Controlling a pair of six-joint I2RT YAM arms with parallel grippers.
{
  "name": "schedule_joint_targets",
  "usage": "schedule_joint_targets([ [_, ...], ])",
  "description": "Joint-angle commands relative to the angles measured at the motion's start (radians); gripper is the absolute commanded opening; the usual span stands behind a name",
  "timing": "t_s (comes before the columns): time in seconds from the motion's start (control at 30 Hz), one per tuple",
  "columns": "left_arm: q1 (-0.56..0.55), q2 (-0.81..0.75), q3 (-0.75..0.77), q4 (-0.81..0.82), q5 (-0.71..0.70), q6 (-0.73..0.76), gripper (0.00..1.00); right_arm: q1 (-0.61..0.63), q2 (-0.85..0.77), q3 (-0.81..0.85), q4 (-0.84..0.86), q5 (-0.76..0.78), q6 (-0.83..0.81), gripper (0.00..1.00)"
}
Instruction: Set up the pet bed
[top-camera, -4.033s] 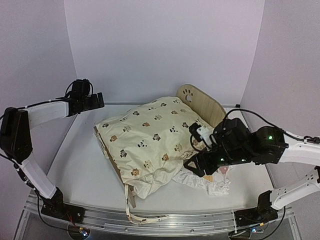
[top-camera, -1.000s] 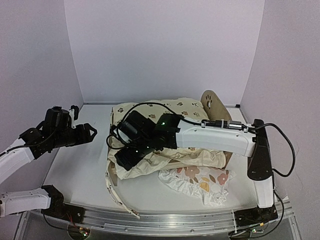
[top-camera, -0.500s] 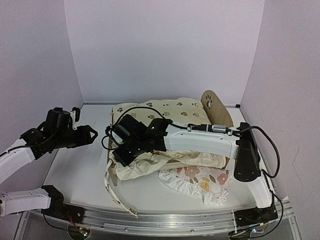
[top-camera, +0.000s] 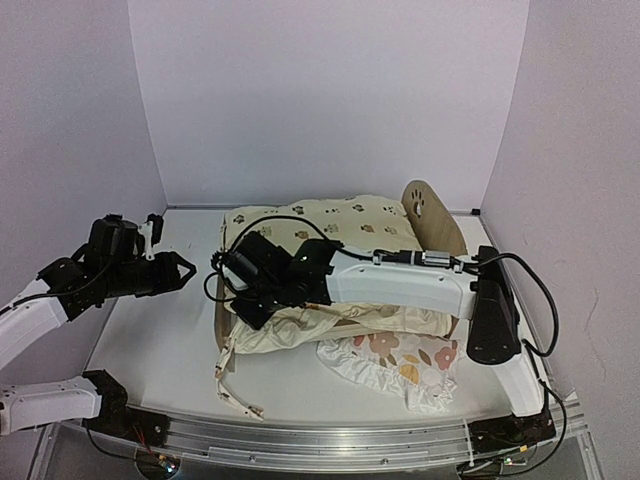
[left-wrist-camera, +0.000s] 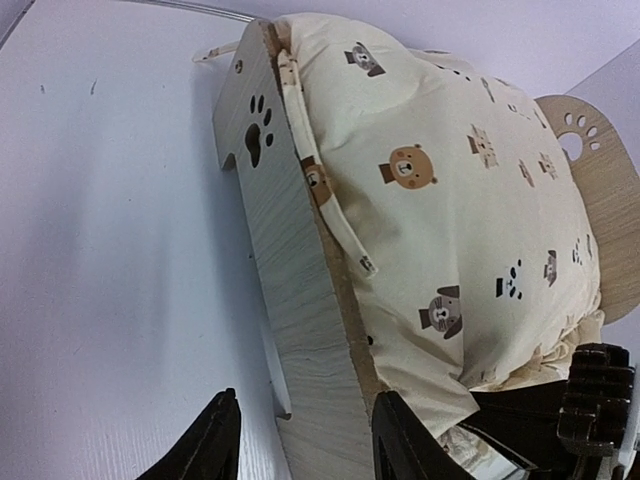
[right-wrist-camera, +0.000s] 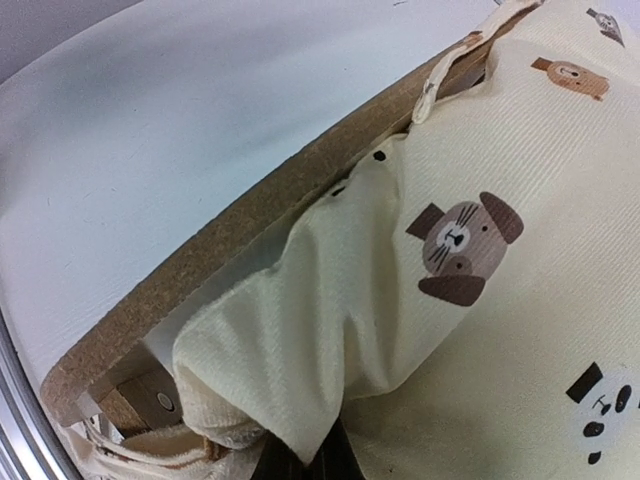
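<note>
The pet bed is a light-wood frame lying at mid-table, its arched headboard with a paw cutout at the back right. Its low footboard faces left. A cream animal-print cushion lies heaped over the frame. My right gripper reaches across to the footboard end and is shut on a corner of the cushion; its fingertips are almost buried in the fabric. My left gripper hovers just left of the footboard, open, the board's end showing between its fingers.
A ruffled white floral pillow lies on the table at the front right of the bed. Cream ties trail from the cushion toward the front rail. White walls close in the left, back and right sides.
My right gripper has shut on the cushion corner by the footboard. My left gripper's jaws have narrowed while the arm moved toward the front. The ties at the front have shifted a little.
</note>
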Motion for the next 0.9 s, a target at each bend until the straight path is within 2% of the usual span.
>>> schedule_joint_targets([
  [0.0, -0.009, -0.019, 0.034, 0.084, 0.102, 0.05, 0.45, -0.023, -0.128, 0.04, 0.03, 0.043, -0.067, 0.0],
  [0.17, -0.013, 0.01, 0.057, 0.151, 0.175, 0.096, 0.4, -0.057, -0.194, 0.041, 0.044, 0.036, -0.129, 0.0],
  [0.5, -0.03, 0.054, 0.005, 0.34, 0.35, 0.135, 0.28, -0.152, -0.321, -0.029, 0.074, -0.136, -0.175, 0.0],
  [0.73, -0.053, 0.084, -0.037, 0.433, 0.455, 0.144, 0.27, -0.228, -0.372, -0.082, 0.086, -0.212, -0.148, 0.0],
  [0.87, -0.095, 0.099, -0.052, 0.467, 0.464, 0.161, 0.28, -0.237, -0.381, -0.097, 0.09, -0.222, -0.143, 0.0],
])
